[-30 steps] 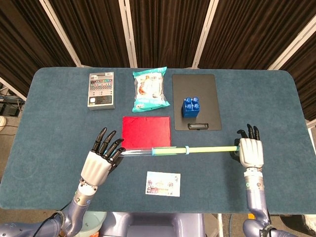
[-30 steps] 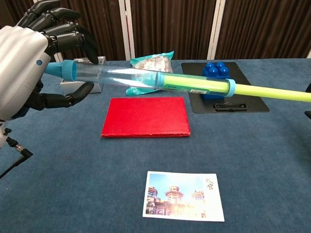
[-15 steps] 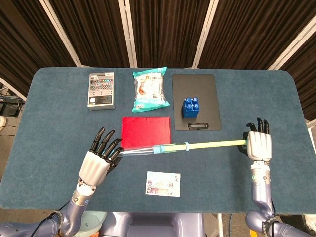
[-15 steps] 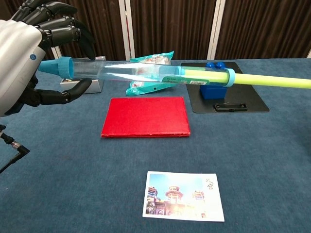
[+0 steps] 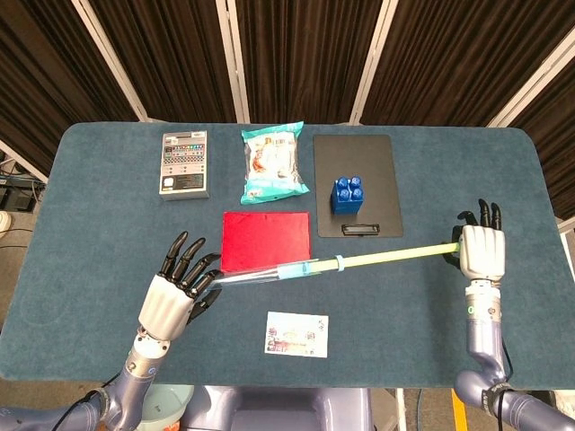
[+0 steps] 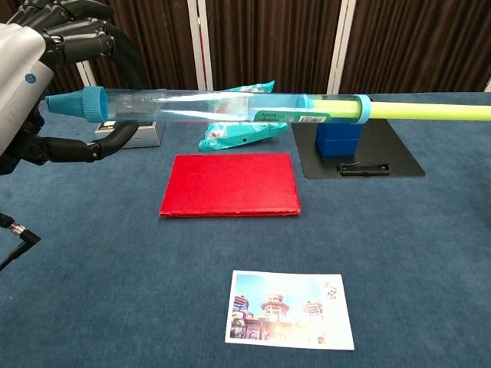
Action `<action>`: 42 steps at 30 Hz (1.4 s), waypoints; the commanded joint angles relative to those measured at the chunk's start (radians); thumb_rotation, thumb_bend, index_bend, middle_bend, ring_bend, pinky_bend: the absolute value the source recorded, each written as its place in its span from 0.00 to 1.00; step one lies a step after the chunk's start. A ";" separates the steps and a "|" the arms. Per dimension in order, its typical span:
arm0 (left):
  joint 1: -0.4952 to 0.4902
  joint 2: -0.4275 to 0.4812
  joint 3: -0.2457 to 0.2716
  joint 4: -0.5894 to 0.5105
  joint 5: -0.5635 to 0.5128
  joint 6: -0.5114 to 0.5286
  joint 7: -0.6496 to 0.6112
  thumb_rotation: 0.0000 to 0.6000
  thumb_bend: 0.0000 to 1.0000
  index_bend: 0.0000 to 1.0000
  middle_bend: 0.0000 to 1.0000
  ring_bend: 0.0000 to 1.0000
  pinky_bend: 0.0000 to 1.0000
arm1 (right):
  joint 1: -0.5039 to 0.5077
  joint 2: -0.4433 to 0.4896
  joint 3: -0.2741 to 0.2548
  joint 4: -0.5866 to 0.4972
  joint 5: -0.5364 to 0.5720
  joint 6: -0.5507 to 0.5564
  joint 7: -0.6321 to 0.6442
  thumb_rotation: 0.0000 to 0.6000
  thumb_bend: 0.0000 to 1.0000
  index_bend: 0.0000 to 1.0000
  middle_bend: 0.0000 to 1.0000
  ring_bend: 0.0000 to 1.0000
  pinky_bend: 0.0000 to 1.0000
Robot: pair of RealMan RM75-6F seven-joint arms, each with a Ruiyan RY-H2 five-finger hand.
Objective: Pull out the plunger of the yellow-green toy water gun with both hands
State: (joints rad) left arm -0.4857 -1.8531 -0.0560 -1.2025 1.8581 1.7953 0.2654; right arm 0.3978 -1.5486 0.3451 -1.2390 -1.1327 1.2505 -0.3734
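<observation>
My left hand (image 5: 172, 296) grips the clear barrel end of the water gun (image 5: 269, 274), fingers curled over it and thumb underneath, as the chest view shows. My right hand (image 5: 482, 250) holds the far end of the yellow-green plunger (image 5: 395, 257), fingers wrapped round it. The gun hangs above the table (image 5: 90, 233), stretched between both hands, with the plunger drawn well out of the barrel past the blue collar. Below the barrel lies a red mat (image 5: 265, 240), and nearer me a postcard (image 5: 297, 334). Further back sit a black clipboard (image 5: 377, 180) carrying a blue block (image 5: 348, 194), a snack bag (image 5: 273, 162) and a grey box (image 5: 184, 163).
</observation>
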 commanded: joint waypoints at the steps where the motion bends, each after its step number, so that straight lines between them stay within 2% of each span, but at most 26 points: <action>1: 0.003 0.006 -0.001 -0.009 0.003 -0.005 -0.004 1.00 0.53 0.80 0.33 0.14 0.05 | 0.011 -0.003 0.002 0.016 0.001 -0.003 0.011 1.00 0.35 0.82 0.31 0.06 0.00; 4: 0.005 0.008 -0.005 -0.011 0.005 -0.007 -0.003 1.00 0.53 0.80 0.33 0.17 0.05 | 0.017 -0.003 0.003 0.022 0.006 -0.005 0.018 1.00 0.34 0.82 0.31 0.06 0.00; 21: 0.022 0.015 -0.011 -0.026 0.032 0.000 -0.009 1.00 0.53 0.80 0.33 0.17 0.05 | 0.060 -0.005 0.033 0.118 0.068 -0.040 0.048 1.00 0.34 0.83 0.32 0.06 0.00; 29: 0.025 0.011 -0.010 -0.023 0.038 -0.012 -0.004 1.00 0.53 0.80 0.33 0.17 0.05 | 0.064 0.006 0.034 0.109 0.083 -0.043 0.059 1.00 0.34 0.83 0.32 0.06 0.00; 32: 0.025 0.008 -0.012 -0.018 0.040 -0.012 -0.002 1.00 0.48 0.79 0.33 0.17 0.05 | 0.061 0.009 0.033 0.104 0.087 -0.042 0.060 1.00 0.28 0.77 0.30 0.06 0.00; 33: 0.025 0.006 -0.013 -0.015 0.039 -0.013 -0.007 1.00 0.43 0.74 0.33 0.17 0.05 | 0.058 0.012 0.031 0.096 0.088 -0.042 0.067 1.00 0.26 0.71 0.28 0.05 0.00; 35: 0.021 0.002 -0.014 -0.006 0.038 -0.015 -0.027 1.00 0.32 0.59 0.31 0.17 0.05 | 0.048 0.019 0.025 0.080 0.084 -0.041 0.088 1.00 0.21 0.27 0.20 0.03 0.00; 36: 0.019 0.000 -0.012 0.002 0.036 -0.021 -0.038 1.00 0.28 0.53 0.30 0.17 0.05 | 0.042 0.023 0.020 0.069 0.083 -0.042 0.096 1.00 0.21 0.15 0.18 0.03 0.00; 37: 0.017 -0.002 -0.012 0.013 0.033 -0.028 -0.045 1.00 0.24 0.43 0.30 0.17 0.05 | 0.036 0.029 0.014 0.057 0.079 -0.043 0.104 1.00 0.20 0.10 0.15 0.02 0.00; 38: 0.016 -0.005 -0.011 0.022 0.029 -0.036 -0.050 1.00 0.21 0.36 0.29 0.16 0.05 | 0.029 0.035 0.007 0.044 0.074 -0.043 0.111 1.00 0.19 0.17 0.14 0.01 0.00; 40: 0.009 -0.015 -0.007 0.045 0.020 -0.060 -0.066 1.00 0.20 0.27 0.28 0.16 0.05 | 0.017 0.049 -0.014 0.018 0.057 -0.040 0.118 1.00 0.19 0.28 0.13 0.01 0.00; 42: 0.000 -0.025 0.004 0.066 0.017 -0.084 -0.099 1.00 0.18 0.20 0.25 0.16 0.05 | 0.008 0.058 -0.029 0.006 0.050 -0.042 0.117 1.00 0.18 0.26 0.12 0.00 0.00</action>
State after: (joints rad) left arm -0.4761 -1.8664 -0.0624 -1.1551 1.8809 1.7333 0.1952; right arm 0.4166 -1.5016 0.3307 -1.2199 -1.0736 1.2098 -0.2600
